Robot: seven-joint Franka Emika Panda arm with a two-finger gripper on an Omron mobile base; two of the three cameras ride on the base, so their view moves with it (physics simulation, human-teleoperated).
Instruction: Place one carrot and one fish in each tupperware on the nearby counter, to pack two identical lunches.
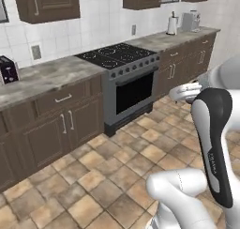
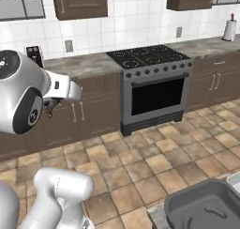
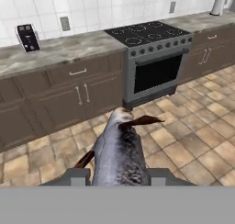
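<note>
While the arm is raised above the tiled floor (image 1: 108,176), a fish (image 3: 120,152) is seen in the hand view, clamped between the two dark fingertips (image 3: 75,176) of the gripper (image 3: 118,177), whose jaws are partly closed against its flanks. The fish is grey and silvery, with dark reddish-brown fins, and it is held in the air, pointing toward the stove (image 3: 151,58) and the brown cabinets (image 3: 69,99) across the room. In the right base view, the gripper (image 2: 49,108) is glimpsed just beyond the arm's round joint, with a small reddish-brown piece of the fish (image 2: 48,111) beneath it. At the lower right corner of that view, a dark grey tupperware (image 2: 206,207) is seen on a counter, well apart from the held fish; something dark is lying inside it, too indistinct to be named.
</note>
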